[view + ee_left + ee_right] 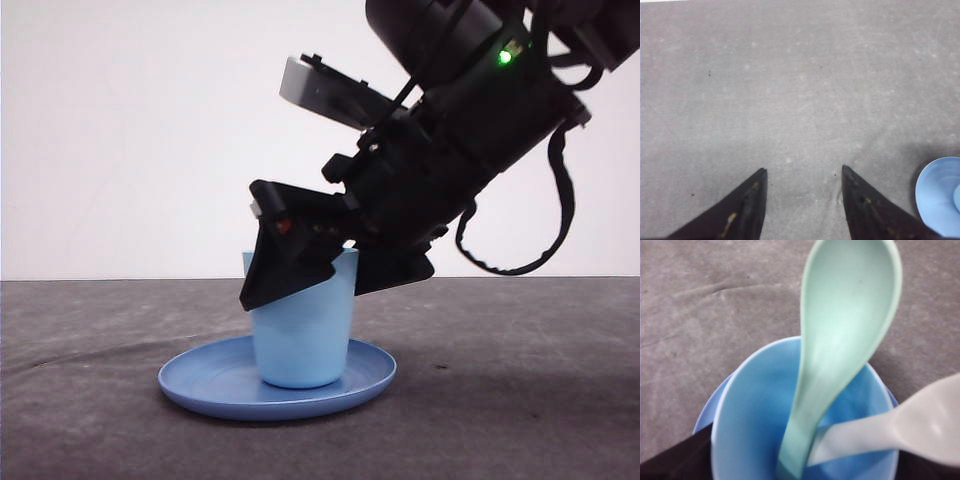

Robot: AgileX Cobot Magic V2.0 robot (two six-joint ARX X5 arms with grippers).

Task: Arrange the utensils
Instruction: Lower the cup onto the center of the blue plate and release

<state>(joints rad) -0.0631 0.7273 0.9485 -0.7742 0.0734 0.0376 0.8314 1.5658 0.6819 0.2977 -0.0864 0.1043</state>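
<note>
front view: right gripper (300, 285) hangs at the rim of the light blue cup (300, 340) on the blue plate (215, 385); whether its fingers are parted i can't tell. left wrist: left gripper (802, 200) wide open over bare tabletop (790, 75). right wrist: mint spoon (840, 340) and white fork (900, 427) stand in the cup, seemingly both delivered. next, probably: lift clear without tipping it.

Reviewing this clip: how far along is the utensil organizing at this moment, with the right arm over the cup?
Mostly done, it seems. The right wrist view shows the mint-green spoon and the white fork both standing handle-down in the light blue cup, which sits on the blue plate. The right gripper is at the cup's rim; whether it grips anything is unclear. The left gripper is open over bare table. Left: retracting the right arm.
</note>
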